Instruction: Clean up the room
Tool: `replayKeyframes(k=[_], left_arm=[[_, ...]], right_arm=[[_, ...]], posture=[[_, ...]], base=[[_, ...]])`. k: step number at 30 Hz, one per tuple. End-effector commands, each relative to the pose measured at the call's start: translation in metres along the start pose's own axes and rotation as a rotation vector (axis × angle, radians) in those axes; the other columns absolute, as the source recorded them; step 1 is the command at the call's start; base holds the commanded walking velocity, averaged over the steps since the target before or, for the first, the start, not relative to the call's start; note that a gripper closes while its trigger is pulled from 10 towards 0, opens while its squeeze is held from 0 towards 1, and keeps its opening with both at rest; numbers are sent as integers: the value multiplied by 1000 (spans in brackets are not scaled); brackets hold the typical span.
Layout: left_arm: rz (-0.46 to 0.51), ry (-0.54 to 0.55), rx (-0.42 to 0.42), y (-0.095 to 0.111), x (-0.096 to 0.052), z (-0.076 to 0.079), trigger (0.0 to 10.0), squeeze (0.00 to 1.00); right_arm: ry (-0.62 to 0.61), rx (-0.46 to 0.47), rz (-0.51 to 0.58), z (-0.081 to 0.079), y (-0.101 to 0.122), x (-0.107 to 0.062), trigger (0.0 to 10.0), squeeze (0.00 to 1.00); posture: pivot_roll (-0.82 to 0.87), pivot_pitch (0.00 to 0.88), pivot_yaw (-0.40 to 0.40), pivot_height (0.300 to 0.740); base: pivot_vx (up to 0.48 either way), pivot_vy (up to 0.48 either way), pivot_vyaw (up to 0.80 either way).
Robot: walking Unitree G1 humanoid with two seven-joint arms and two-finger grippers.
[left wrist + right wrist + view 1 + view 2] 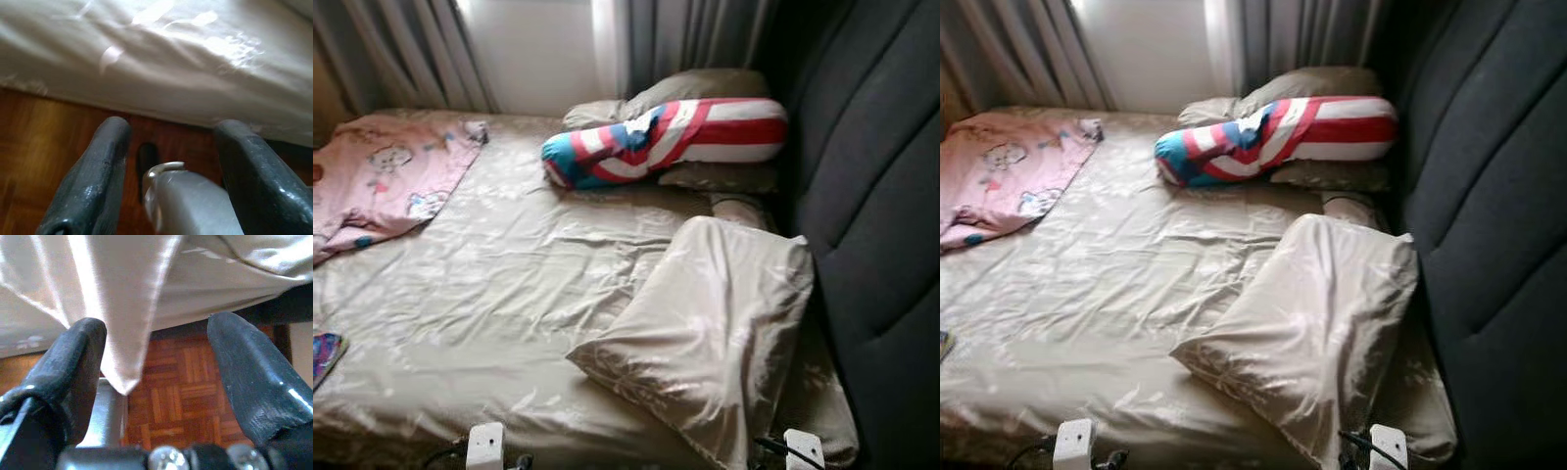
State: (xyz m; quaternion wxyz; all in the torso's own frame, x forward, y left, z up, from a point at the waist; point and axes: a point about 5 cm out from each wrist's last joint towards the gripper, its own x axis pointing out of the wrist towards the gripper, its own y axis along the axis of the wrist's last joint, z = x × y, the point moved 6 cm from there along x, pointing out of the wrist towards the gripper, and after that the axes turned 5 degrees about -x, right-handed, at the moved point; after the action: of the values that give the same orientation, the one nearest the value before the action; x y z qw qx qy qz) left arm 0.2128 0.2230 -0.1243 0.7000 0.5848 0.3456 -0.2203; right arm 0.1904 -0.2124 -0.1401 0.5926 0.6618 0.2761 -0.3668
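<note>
Bed untidy: pillow askew lower right, bolster upper centre, blanket upper left. Left gripper, right gripper wide, empty. Tidying seems unstarted.

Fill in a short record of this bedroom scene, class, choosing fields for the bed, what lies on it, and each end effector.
bed: beige satin sheet, wrinkled
near pillow: beige pillow, tilted, by the dark headboard
far end: striped bolster on beige pillows
far left: pink blanket
left end effector: open, low beside the bed
right end effector: open, pillow corner hanging between its fingers
floor: wood parquet
</note>
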Motion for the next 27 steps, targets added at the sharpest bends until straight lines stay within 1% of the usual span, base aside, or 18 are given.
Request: replayKeyframes(k=[1, 10, 13, 15, 20, 27], left_arm=[[-25, 3, 12, -6, -1, -3, 10000, 0], [-24, -1, 11, -6, -1, -2, 10000, 0], [-34, 6, 10, -8, -1, -2, 10000, 0], [-32, 0, 32, -7, -1, -1, 10000, 0], [-39, -10, 46, -7, -1, 1, 10000, 0], [-36, -18, 41, -7, 0, 3, 10000, 0]], right_arm=[[-9, 19, -2, 1, -1, 0, 10000, 0], [-7, 21, -2, 0, -1, 0, 10000, 0], [-7, 20, -2, 0, -1, 0, 10000, 0], [-6, 21, -2, 0, -1, 0, 10000, 0], [-3, 23, -2, -1, -1, 0, 10000, 0], [3, 22, -3, -2, -1, 0, 10000, 0]], posture=[[63, 0, -43, 740], [64, 0, -43, 740], [64, 0, -42, 740], [64, 0, -42, 740], [62, 0, -39, 740], [62, 0, -39, 740]], base=[[0, 0, 0], [0, 0, 0], [0, 480, 0], [0, 0, 0], [0, 0, 0], [0, 0, 0]])
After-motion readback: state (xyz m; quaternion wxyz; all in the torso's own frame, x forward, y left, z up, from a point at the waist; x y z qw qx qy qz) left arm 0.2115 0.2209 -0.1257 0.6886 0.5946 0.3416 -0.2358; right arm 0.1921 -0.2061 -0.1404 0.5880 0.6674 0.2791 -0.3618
